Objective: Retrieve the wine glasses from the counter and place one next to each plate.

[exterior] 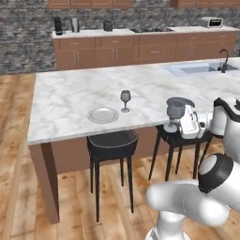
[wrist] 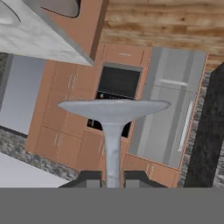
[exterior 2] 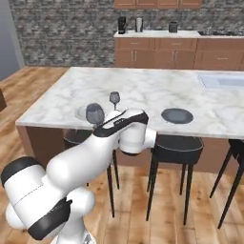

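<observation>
Holding a wine glass (wrist: 112, 131) by its thin stem, my gripper (wrist: 112, 178) is closed down tight, the two dark fingertips (wrist: 89, 178) pressed against either side of the stem and the round foot spread wide in front of my hand camera. From the left base view the held glass sits at the end of my wrist, its smoky bowl just off the near edge of the marble counter (exterior: 70, 93), in front of the dark plate (exterior: 180, 101). The right base view shows that plate (exterior 2: 177, 115) flat on the slab, well apart from the pale plate (exterior: 103, 115). The other wine glass (exterior: 125, 100) stands upright on the counter just beside the pale plate. Three black stools (exterior: 112, 145) sit tucked under the counter's near edge.
</observation>
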Controlling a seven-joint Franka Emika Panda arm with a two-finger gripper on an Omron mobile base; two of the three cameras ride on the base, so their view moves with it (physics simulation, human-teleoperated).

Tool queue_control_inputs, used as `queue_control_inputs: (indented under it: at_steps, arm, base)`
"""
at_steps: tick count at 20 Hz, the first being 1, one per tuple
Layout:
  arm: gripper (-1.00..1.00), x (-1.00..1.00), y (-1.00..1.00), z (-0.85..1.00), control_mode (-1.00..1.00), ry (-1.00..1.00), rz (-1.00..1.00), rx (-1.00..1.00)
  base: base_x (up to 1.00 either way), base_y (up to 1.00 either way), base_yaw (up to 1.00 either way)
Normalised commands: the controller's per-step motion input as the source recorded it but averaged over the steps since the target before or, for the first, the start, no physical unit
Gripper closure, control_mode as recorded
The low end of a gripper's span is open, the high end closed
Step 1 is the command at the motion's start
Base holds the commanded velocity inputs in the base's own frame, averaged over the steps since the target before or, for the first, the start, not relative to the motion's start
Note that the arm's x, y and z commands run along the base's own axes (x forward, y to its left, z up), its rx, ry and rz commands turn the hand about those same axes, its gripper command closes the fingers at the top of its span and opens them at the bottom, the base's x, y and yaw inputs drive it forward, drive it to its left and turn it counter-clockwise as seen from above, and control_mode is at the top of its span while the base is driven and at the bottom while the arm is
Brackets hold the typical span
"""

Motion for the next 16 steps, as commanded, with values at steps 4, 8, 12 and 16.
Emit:
queue_control_inputs:
  at_steps: [4,8,12,16]
  arm:
    - [1.00,0.00,0.00,0.00,1.00,0.00,0.00,0.00]
    - [1.00,0.00,0.00,0.00,1.00,0.00,0.00,0.00]
    - [1.00,0.00,0.00,0.00,1.00,0.00,0.00,0.00]
    - [1.00,0.00,0.00,0.00,1.00,0.00,0.00,0.00]
  base:
    - [0.21,-1.00,0.12]
    - [0.40,-1.00,0.07]
    - [0.76,-0.98,0.13]
    - [0.84,-0.65,0.16]
